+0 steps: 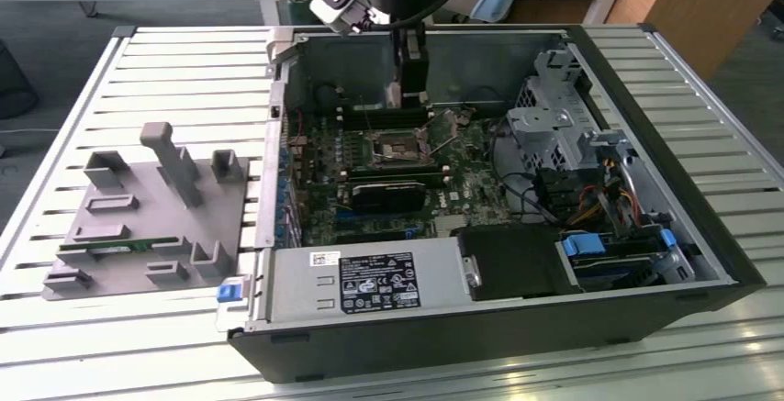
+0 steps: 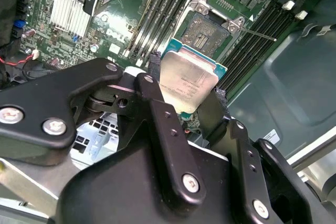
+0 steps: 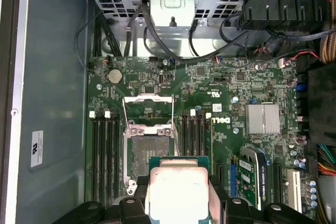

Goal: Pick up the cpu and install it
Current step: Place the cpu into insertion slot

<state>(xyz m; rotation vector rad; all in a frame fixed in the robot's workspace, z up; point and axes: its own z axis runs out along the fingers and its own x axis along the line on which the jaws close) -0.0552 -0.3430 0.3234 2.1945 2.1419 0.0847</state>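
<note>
— Item held?
— The cpu (image 2: 190, 77): flat square chip with a matte silver-grey top plate and green rim, clamped by two edges between the black metal fingers (image 2: 157, 106) of the hand (image 2: 186, 85).
— Just beyond the fingertips?
— Open socket (image 3: 149, 150), steel frame raised, on the green motherboard (image 3: 231, 87).

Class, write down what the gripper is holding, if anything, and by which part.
The flat square silver-topped cpu, clamped between the jaws at two opposite edges.
</note>
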